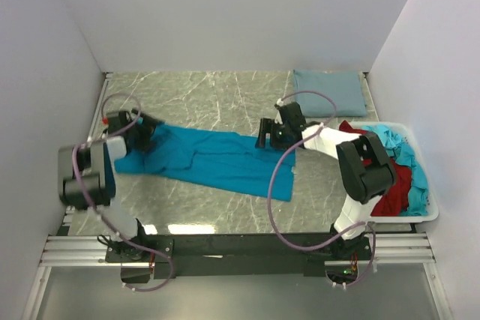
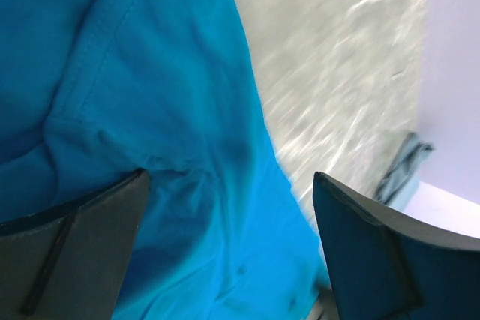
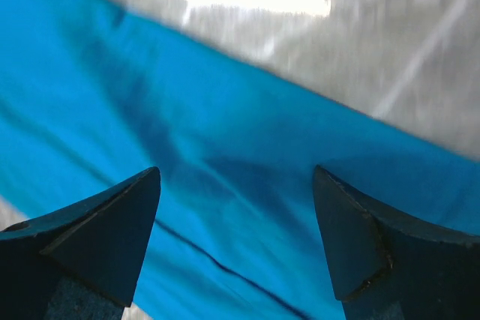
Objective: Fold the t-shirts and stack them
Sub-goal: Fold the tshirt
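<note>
Left gripper (image 2: 231, 179): the two black fingers stand apart, with bright teal-blue cotton t-shirt (image 2: 150, 110) fabric between and below them. A stitched seam is visible in the cloth. It cannot be determined whether the fingers touch the fabric.

Right gripper (image 3: 236, 174): the jaws are spread, nothing is clamped, and the same shirt spans the gap beneath them.

In the top view, the teal-blue t-shirt (image 1: 217, 159) lies spread on the grey marble-pattern table (image 1: 210, 95). Its long axis runs left to right, and the right end slopes toward the near edge. The left gripper (image 1: 146, 134) is over the left end. The right gripper (image 1: 264, 134) is at the far edge near the right end.

A folded dusty grey-blue t-shirt (image 1: 328, 93) lies at the far right. The white plastic bin (image 1: 424, 215) beside the right arm contains a dark red t-shirt (image 1: 394, 189) and a light turquoise t-shirt (image 1: 390, 136), both crumpled.
</note>
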